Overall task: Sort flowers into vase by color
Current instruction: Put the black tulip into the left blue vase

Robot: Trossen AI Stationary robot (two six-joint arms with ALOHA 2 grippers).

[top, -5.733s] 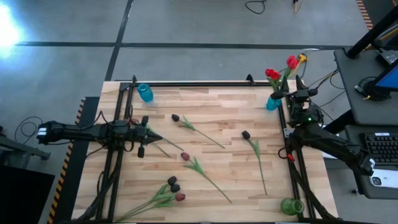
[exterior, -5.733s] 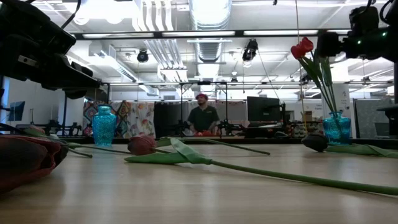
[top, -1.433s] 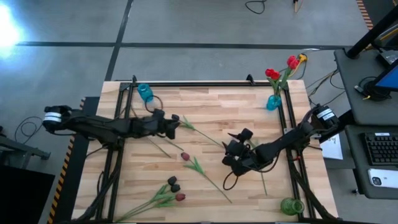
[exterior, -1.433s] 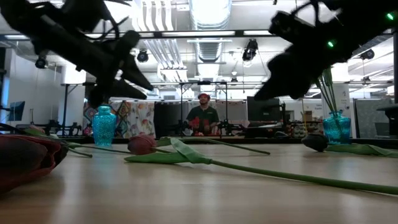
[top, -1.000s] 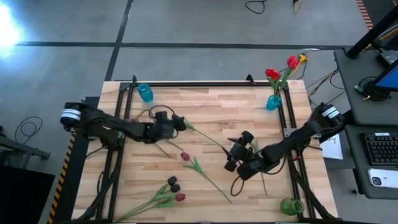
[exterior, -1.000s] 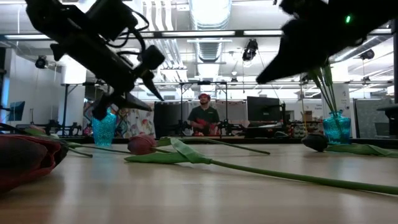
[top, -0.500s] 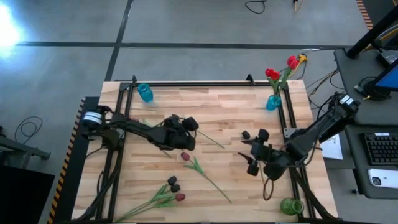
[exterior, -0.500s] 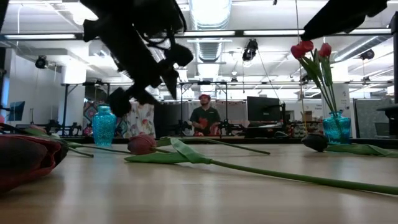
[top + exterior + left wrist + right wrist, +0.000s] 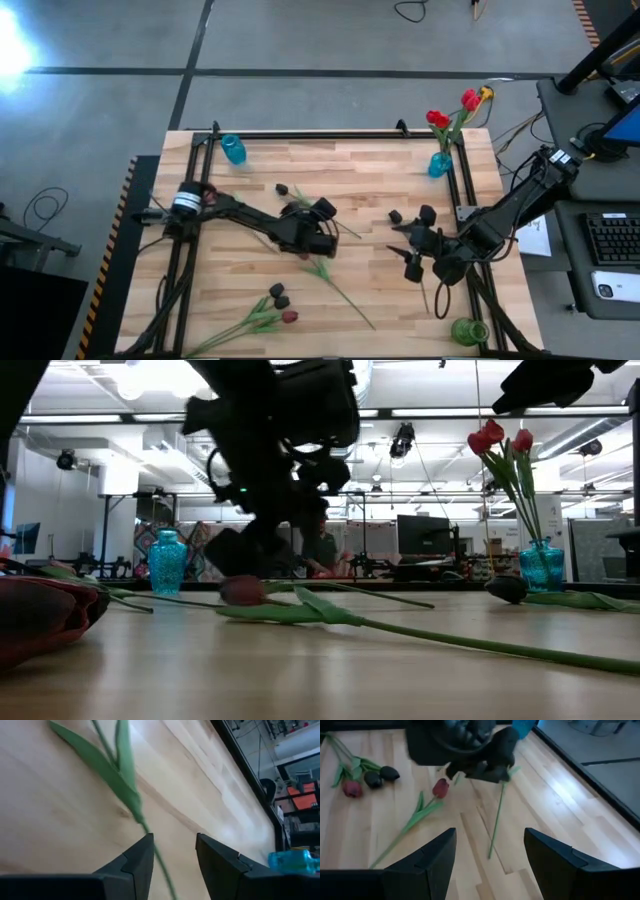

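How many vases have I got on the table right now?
3: one blue vase at the high view's top-left corner, a second blue vase holding red tulips at the top right, and a green vase at the bottom right. None looks hidden.

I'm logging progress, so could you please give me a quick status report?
Left gripper open, straddling a green stem mid-table. Right gripper open, empty, above the table. Three red tulips in right blue vase. Nothing blocking.
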